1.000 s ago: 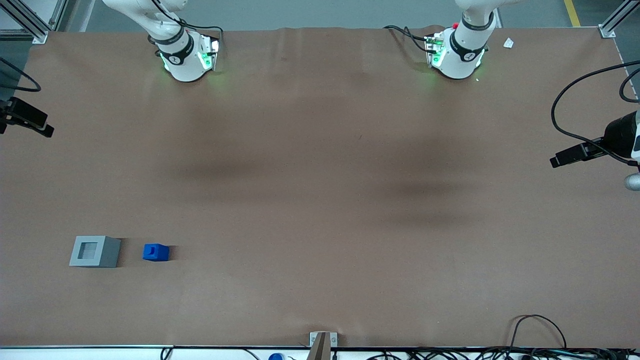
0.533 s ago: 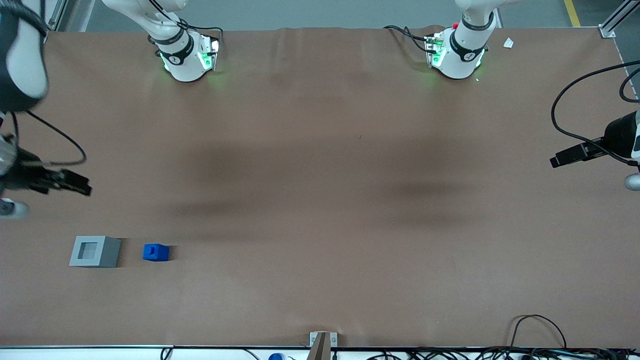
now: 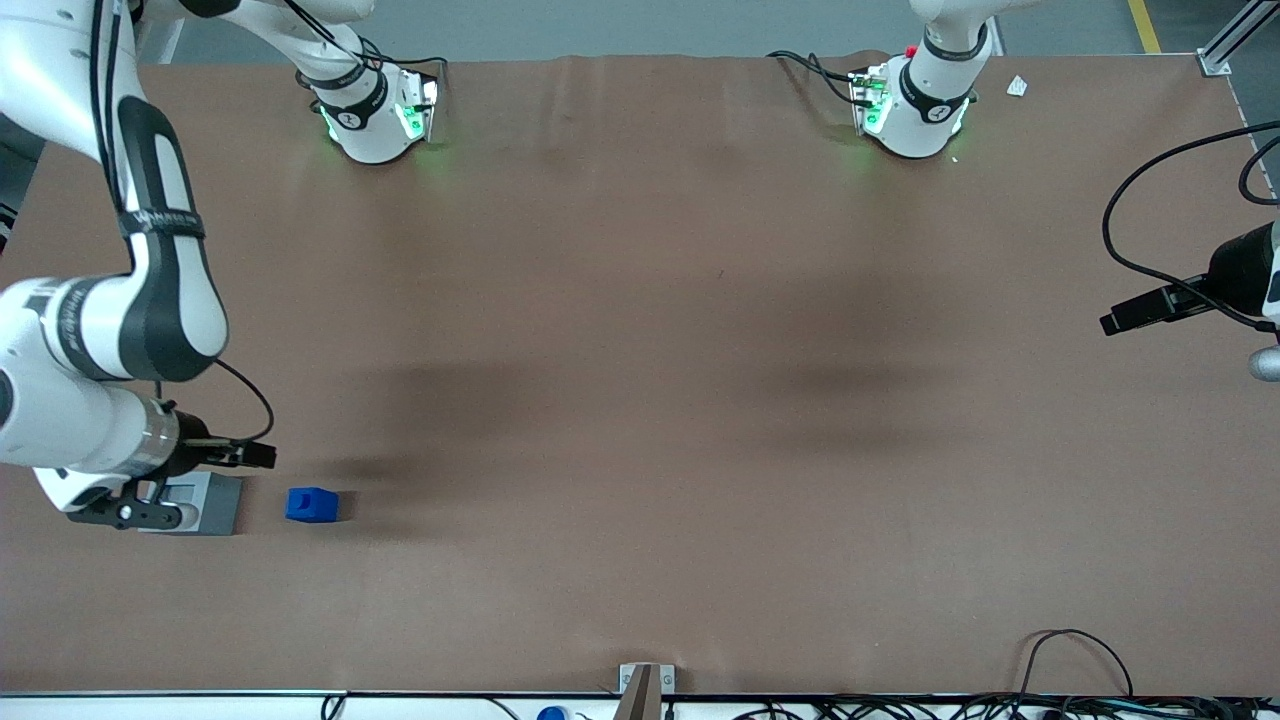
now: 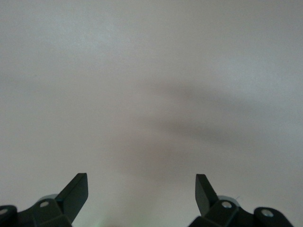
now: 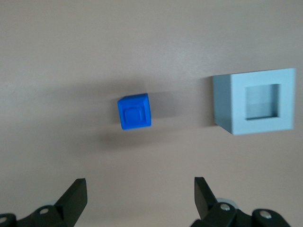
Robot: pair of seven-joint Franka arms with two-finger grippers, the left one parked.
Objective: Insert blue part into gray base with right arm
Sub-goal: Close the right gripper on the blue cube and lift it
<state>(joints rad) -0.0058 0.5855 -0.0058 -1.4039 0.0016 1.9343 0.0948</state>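
Observation:
The blue part (image 3: 311, 504) is a small bright blue cube on the brown table, toward the working arm's end. The gray base (image 3: 218, 503) stands beside it, and the right arm's wrist (image 3: 90, 440) covers most of it. My gripper (image 3: 258, 456) hangs above the table, over the gap between base and blue part and a little farther from the front camera. In the right wrist view the blue part (image 5: 134, 111) and the gray base (image 5: 255, 101), its square recess empty, lie apart on the table. The gripper (image 5: 140, 187) is open and empty, well above both.
Both arm bases (image 3: 375, 110) stand at the table edge farthest from the front camera. A metal bracket (image 3: 645, 682) and loose cables (image 3: 1075, 650) lie at the nearest edge. The parked arm's gripper (image 3: 1150, 306) hangs at its own end.
The right arm has swung in from the table's end toward the front camera. Its wrist now covers most of the gray base. The blue part and base have not moved.

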